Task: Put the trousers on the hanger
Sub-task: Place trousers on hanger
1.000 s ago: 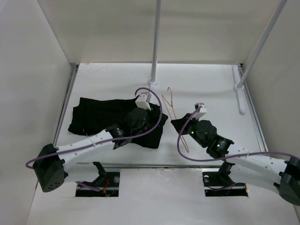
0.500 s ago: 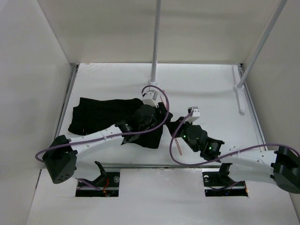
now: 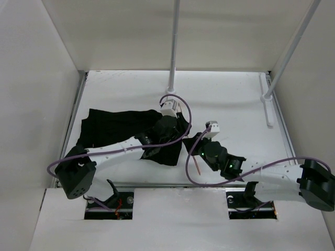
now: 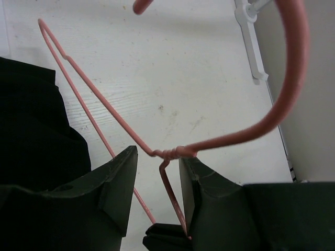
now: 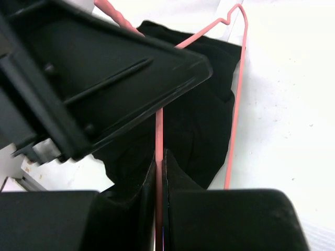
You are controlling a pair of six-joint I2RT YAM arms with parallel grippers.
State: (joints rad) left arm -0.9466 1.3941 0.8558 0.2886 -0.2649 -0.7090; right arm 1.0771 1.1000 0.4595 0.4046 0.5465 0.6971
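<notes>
Two grippers meet at mid-table. Right gripper (image 5: 158,175): fingers pinched tight on one thin rod of the hanger (image 5: 238,78), the rod nearly lost between the black pads. Left gripper (image 4: 157,172): fingers parted either side of the hanger's twisted neck, a gap showing on one side; the hook is cut off at the frame top. Trousers (image 3: 112,128) lie crumpled on the table (image 3: 230,94), left of centre, partly under the left arm (image 3: 115,151). From overhead only a short pink stub of the hanger shows; the wrists hide the rest.
</notes>
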